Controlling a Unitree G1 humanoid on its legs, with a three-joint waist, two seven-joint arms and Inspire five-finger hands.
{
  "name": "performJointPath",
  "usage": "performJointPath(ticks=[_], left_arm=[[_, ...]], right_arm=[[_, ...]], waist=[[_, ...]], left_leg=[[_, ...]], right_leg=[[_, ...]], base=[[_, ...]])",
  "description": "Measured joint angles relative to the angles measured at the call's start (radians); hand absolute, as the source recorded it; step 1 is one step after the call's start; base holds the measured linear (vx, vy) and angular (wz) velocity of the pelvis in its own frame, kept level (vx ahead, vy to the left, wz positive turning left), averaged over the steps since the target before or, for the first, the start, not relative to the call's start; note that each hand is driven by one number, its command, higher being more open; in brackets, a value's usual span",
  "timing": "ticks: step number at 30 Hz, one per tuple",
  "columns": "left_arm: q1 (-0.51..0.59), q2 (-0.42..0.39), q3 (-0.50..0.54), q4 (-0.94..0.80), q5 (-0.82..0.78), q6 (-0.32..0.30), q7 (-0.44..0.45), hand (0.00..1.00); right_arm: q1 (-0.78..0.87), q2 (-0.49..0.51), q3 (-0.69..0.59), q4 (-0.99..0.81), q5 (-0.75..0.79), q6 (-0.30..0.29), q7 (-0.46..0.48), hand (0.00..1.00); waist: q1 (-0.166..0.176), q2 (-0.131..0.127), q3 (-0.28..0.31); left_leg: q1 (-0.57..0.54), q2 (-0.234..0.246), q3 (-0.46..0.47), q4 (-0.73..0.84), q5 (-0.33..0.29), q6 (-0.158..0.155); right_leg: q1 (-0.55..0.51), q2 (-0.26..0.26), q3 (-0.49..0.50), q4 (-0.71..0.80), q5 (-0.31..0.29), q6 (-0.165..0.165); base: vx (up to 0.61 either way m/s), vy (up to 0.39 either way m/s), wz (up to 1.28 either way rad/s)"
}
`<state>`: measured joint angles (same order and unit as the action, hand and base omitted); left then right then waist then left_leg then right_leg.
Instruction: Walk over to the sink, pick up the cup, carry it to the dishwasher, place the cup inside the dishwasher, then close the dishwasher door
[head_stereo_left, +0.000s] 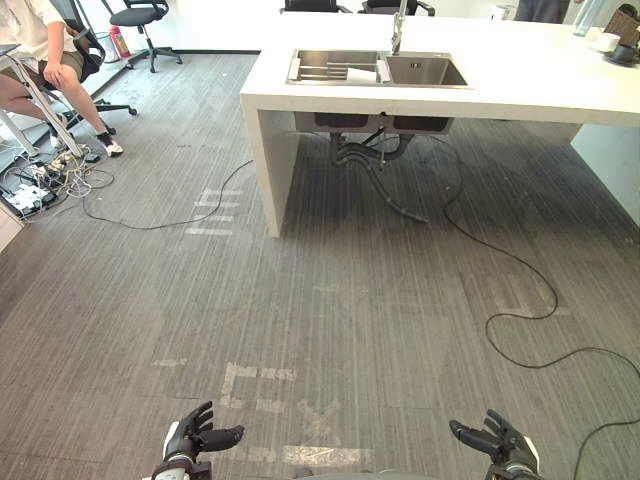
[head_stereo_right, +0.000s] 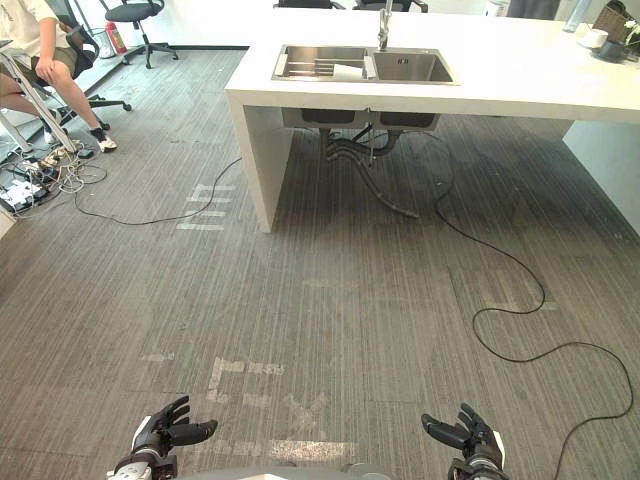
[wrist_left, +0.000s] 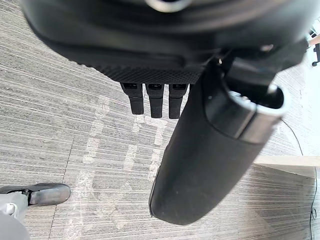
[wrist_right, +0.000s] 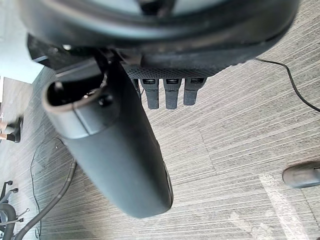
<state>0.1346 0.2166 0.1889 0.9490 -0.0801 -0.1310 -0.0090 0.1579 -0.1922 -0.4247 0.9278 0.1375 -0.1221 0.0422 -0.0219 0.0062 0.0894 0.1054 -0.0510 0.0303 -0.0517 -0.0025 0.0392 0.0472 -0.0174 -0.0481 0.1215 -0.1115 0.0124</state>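
Left robot hand (head_stereo_left: 192, 436) at 7 o'clock, right robot hand (head_stereo_left: 498, 441) at 5: both spread wide, empty, above the floor (head_stereo_left: 330, 300). Sink (head_stereo_left: 378, 68) at 12 in the worktop (head_stereo_left: 520, 85). White cup (head_stereo_left: 606, 41) at 1 on the worktop's far end.

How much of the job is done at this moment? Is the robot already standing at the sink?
Nothing looks finished yet. The sink, set in the white counter, lies far ahead across the grey floor. The left hand and right hand are open and hold nothing. In hand: the walk to the sink. Left: picking up the cup, carrying it to the dishwasher, placing it inside, closing the door.
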Motion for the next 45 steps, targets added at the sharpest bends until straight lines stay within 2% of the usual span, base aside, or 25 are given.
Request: performJointPath(ticks=[10, 13, 17, 19, 20, 21, 22, 23, 24, 25, 27, 29, 30, 31, 32, 33, 34, 35, 36, 37, 39, 40, 42, 43, 45], left_arm=[[0.007, 0.0, -0.002, 0.0, -0.001, 0.0, 0.0, 0.9], [0.01, 0.0, -0.002, 0.0, -0.009, 0.0, 0.0, 0.9], [0.007, -0.001, -0.002, -0.007, -0.021, 0.0, 0.004, 0.9], [-0.006, -0.003, -0.003, -0.01, -0.022, 0.0, 0.004, 0.9], [-0.008, -0.003, -0.012, -0.017, -0.024, 0.0, 0.005, 0.9], [-0.008, -0.005, -0.024, -0.028, -0.029, 0.0, 0.006, 0.9], [-0.005, -0.006, -0.038, -0.044, -0.042, 0.0, 0.008, 0.9], [-0.005, -0.004, -0.042, -0.053, -0.045, 0.0, 0.008, 0.9], [-0.006, 0.0, -0.043, -0.069, -0.049, 0.001, 0.012, 0.9], [-0.007, -0.001, -0.043, -0.08, -0.057, 0.001, 0.021, 0.9], [-0.021, -0.001, -0.042, -0.082, -0.062, 0.0, 0.027, 0.9], [-0.039, -0.006, -0.043, -0.081, -0.08, 0.0, 0.03, 0.9], [-0.049, -0.01, -0.044, -0.08, -0.088, 0.0, 0.032, 0.9], [-0.058, -0.007, -0.045, -0.08, -0.088, -0.003, 0.033, 0.9], [-0.061, -0.002, -0.047, -0.078, -0.088, -0.005, 0.034, 0.9], [-0.059, -0.004, -0.047, -0.067, -0.088, -0.006, 0.036, 0.9], [-0.056, -0.02, -0.045, -0.064, -0.087, -0.007, 0.039, 0.9], [-0.059, -0.03, -0.04, -0.065, -0.087, -0.007, 0.04, 0.9], [-0.059, -0.049, -0.038, -0.074, -0.087, -0.007, 0.043, 0.9], [-0.05, -0.069, -0.038, -0.093, -0.087, -0.008, 0.043, 0.9], [-0.039, -0.083, -0.04, -0.118, -0.088, -0.008, 0.039, 0.9], [-0.042, -0.099, -0.042, -0.13, -0.088, -0.008, 0.036, 0.9], [-0.041, -0.119, -0.043, -0.164, -0.088, -0.007, 0.035, 0.9], [-0.04, -0.123, -0.054, -0.191, -0.088, -0.007, 0.036, 0.9], [-0.029, -0.121, -0.071, -0.241, -0.097, -0.007, 0.038, 0.9]], right_arm=[[-0.001, -0.003, 0.001, 0.0, 0.0, 0.0, 0.001, 0.9], [-0.006, -0.007, 0.001, 0.0, 0.0, 0.001, 0.001, 0.9], [-0.028, -0.015, 0.001, 0.0, 0.013, 0.002, -0.003, 0.9], [-0.045, -0.02, 0.001, -0.003, 0.023, 0.002, -0.007, 0.9], [-0.051, -0.024, 0.001, -0.003, 0.023, 0.002, -0.008, 0.9], [-0.054, -0.026, 0.001, -0.003, 0.023, 0.002, -0.009, 0.9], [-0.058, -0.026, 0.003, -0.004, 0.023, 0.003, -0.01, 0.9], [-0.058, -0.024, 0.009, -0.003, 0.023, 0.003, -0.011, 0.9], [-0.061, -0.021, 0.033, -0.003, 0.023, 0.007, -0.01, 0.9], [-0.07, -0.021, 0.057, -0.003, 0.023, 0.012, -0.008, 0.9], [-0.082, -0.023, 0.078, -0.003, 0.023, 0.012, -0.008, 0.9], [-0.104, -0.032, 0.086, -0.002, 0.023, 0.012, -0.006, 0.9], [-0.111, -0.043, 0.089, -0.003, 0.023, 0.012, -0.006, 0.9], [-0.109, -0.048, 0.089, -0.004, 0.023, 0.012, -0.007, 0.9], [-0.104, -0.051, 0.089, -0.003, 0.023, 0.012, -0.009, 0.9], [-0.089, -0.053, 0.088, -0.003, 0.023, 0.012, -0.014, 0.9], [-0.083, -0.057, 0.087, -0.004, 0.023, 0.012, -0.018, 0.9], [-0.083, -0.056, 0.088, -0.007, 0.023, 0.012, -0.019, 0.9], [-0.075, -0.05, 0.091, -0.021, 0.023, 0.013, -0.019, 0.9], [-0.058, -0.037, 0.102, -0.049, 0.023, 0.013, -0.023, 0.9], [-0.048, -0.025, 0.132, -0.075, 0.033, 0.012, -0.026, 0.9], [-0.04, -0.01, 0.137, -0.118, 0.04, 0.005, -0.03, 0.9], [-0.04, -0.004, 0.136, -0.153, 0.052, -0.005, -0.032, 0.9], [-0.041, -0.001, 0.135, -0.161, 0.063, -0.01, -0.033, 0.9], [-0.042, 0.002, 0.134, -0.158, 0.066, -0.009, -0.037, 0.9]], waist=[[0.0, 0.002, -0.002], [0.0, 0.002, -0.002], [0.002, 0.004, 0.0], [0.003, 0.003, 0.005], [0.004, 0.002, 0.008], [0.005, 0.004, 0.012], [0.004, 0.01, 0.021], [0.005, 0.013, 0.026], [0.005, 0.011, 0.044], [0.004, 0.014, 0.05], [-0.003, 0.021, 0.058], [-0.022, 0.049, 0.085], [-0.032, 0.063, 0.095], [-0.034, 0.055, 0.094], [-0.035, 0.042, 0.091], [-0.045, 0.028, 0.079], [-0.052, 0.044, 0.076], [-0.052, 0.048, 0.078], [-0.048, 0.057, 0.083], [-0.044, 0.063, 0.087], [-0.033, 0.053, 0.095], [-0.014, 0.035, 0.104], [-0.001, 0.031, 0.107], [0.01, 0.026, 0.11], [0.026, 0.022, 0.113]], left_leg=[[-0.019, 0.0, 0.017, 0.006, -0.016, -0.008], [-0.038, 0.001, 0.037, 0.028, -0.035, -0.004], [-0.072, 0.002, 0.065, 0.107, -0.097, -0.002], [-0.104, -0.006, 0.067, 0.172, -0.144, 0.002], [-0.116, -0.014, 0.068, 0.215, -0.183, 0.011], [-0.115, -0.02, 0.069, 0.243, -0.209, 0.017], [-0.103, -0.022, 0.065, 0.268, -0.238, 0.027], [-0.091, -0.022, 0.064, 0.275, -0.24, 0.038], [-0.061, -0.025, 0.061, 0.283, -0.256, 0.05], [-0.035, -0.02, 0.056, 0.278, -0.273, 0.046], [-0.014, -0.002, 0.044, 0.259, -0.279, 0.039], [0.026, 0.042, 0.024, 0.226, -0.288, 0.022], [0.053, 0.067, 0.014, 0.202, -0.294, 0.0], [0.071, 0.071, 0.006, 0.191, -0.304, -0.023], [0.088, 0.069, 0.003, 0.192, -0.318, -0.046], [0.111, 0.074, -0.008, 0.21, -0.337, -0.077], [0.089, 0.104, -0.012, 0.301, -0.342, -0.086], [0.056, 0.118, -0.006, 0.389, -0.341, -0.088], [-0.036, 0.16, 0.007, 0.633, -0.298, -0.119], [-0.127, 0.217, 0.012, 0.899, -0.255, -0.128], [-0.212, 0.28, 0.045, 1.124, -0.255, -0.128], [-0.285, 0.319, 0.098, 1.205, -0.26, -0.119], [-0.366, 0.329, 0.142, 1.181, -0.269, -0.103], [-0.421, 0.323, 0.172, 1.101, -0.274, -0.095], [-0.469, 0.271, 0.194, 0.892, -0.276, -0.087]], right_leg=[[-0.03, 0.0, 0.014, 0.026, -0.012, -0.002], [-0.049, 0.0, 0.026, 0.038, -0.022, -0.002], [-0.06, -0.002, 0.052, 0.048, -0.04, 0.009], [-0.095, -0.013, 0.058, 0.119, -0.084, 0.022], [-0.123, -0.027, 0.057, 0.198, -0.129, 0.043], [-0.149, -0.036, 0.055, 0.286, -0.159, 0.067], [-0.208, -0.043, 0.044, 0.442, -0.17, 0.082], [-0.248, -0.049, 0.035, 0.532, -0.171, 0.085], [-0.302, -0.059, 0.021, 0.666, -0.184, 0.074], [-0.358, -0.063, -0.008, 0.696, -0.212, 0.051], [-0.409, -0.057, -0.044, 0.641, -0.22, 0.043], [-0.453, -0.027, -0.081, 0.511, -0.206, 0.039], [-0.476, -0.014, -0.089, 0.398, -0.153, 0.04], [-0.49, -0.015, -0.077, 0.308, -0.083, 0.039], [-0.502, -0.021, -0.058, 0.283, -0.023, 0.024], [-0.502, -0.031, -0.055, 0.328, 0.08, -0.024], [-0.493, -0.017, -0.077, 0.37, 0.025, -0.057], [-0.476, -0.009, -0.088, 0.371, 0.007, -0.065], [-0.416, 0.014, -0.107, 0.354, -0.026, -0.089], [-0.332, 0.047, -0.124, 0.313, -0.045, -0.114], [-0.215, 0.08, -0.121, 0.25, -0.056, -0.132], [-0.118, 0.085, -0.107, 0.191, -0.066, -0.147], [-0.046, 0.084, -0.089, 0.127, -0.069, -0.152], [-0.001, 0.081, -0.076, 0.087, -0.074, -0.16], [0.064, 0.061, -0.065, 0.039, -0.087, -0.173]], base=[[0.0, -0.004, -0.04], [0.05, -0.001, -0.15], [0.1, 0.018, -0.17], [0.1, 0.035, -0.07], [0.13, 0.051, -0.02], [0.17, 0.066, -0.01], [0.17, 0.056, 0.01], [0.23, 0.039, 0.05], [0.34, 0.027, 0.04], [0.3, 0.017, 0.03], [0.29, -0.021, 0.15], [0.45, -0.104, 0.28], [0.51, -0.144, 0.31], [0.47, -0.14, 0.35], [0.56, -0.205, 0.42], [0.6, -0.258, 0.41], [0.61, -0.27, 0.35], [0.6, -0.283, 0.25], [0.6, -0.277, 0.24], [0.59, -0.276, 0.2], [0.48, -0.211, -0.01], [0.48, -0.195, -0.13], [0.44, -0.135, -0.17], [0.44, -0.036, -0.17], [0.38, 0.036, -0.13]])
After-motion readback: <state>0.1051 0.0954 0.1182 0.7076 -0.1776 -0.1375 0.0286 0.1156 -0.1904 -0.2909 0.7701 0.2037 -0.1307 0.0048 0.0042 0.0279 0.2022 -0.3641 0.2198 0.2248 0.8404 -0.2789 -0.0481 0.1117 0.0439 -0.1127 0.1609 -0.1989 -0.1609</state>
